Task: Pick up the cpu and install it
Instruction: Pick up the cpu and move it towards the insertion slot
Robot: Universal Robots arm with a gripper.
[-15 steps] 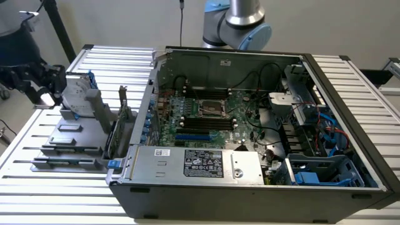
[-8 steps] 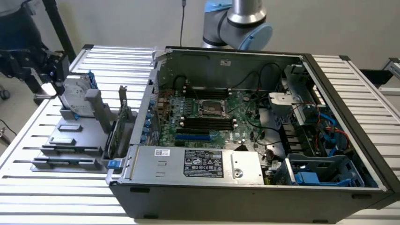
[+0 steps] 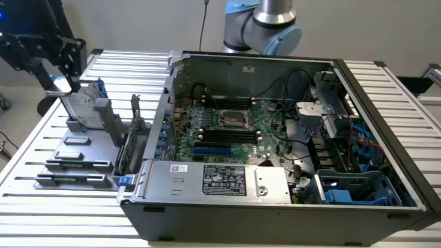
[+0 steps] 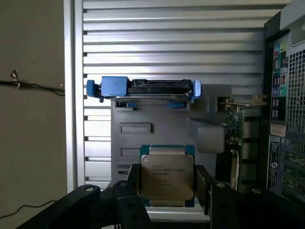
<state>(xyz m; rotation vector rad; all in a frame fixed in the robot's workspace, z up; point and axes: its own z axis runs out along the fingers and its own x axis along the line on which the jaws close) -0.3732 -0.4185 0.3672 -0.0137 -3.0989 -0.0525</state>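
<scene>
Two fingers (image 4: 134, 183) of the gripper (image 4: 167, 181), set fairly wide, clamp the cpu (image 4: 167, 174) by opposite edges above the grey parts tray (image 4: 162, 114) at the exterior view's left.

Print on the cpu (image 4: 167, 177) and the power-supply label (image 3: 224, 180) cannot be read

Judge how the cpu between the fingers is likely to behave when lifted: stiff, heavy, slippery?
The cpu is a thin flat plate with a metal top, so it is probably rigid and light for its size. The fingers meet only its narrow edges, so it could slip or twist if jolted. Its green rim looks thin, likely fragile under hard squeezing.
</scene>
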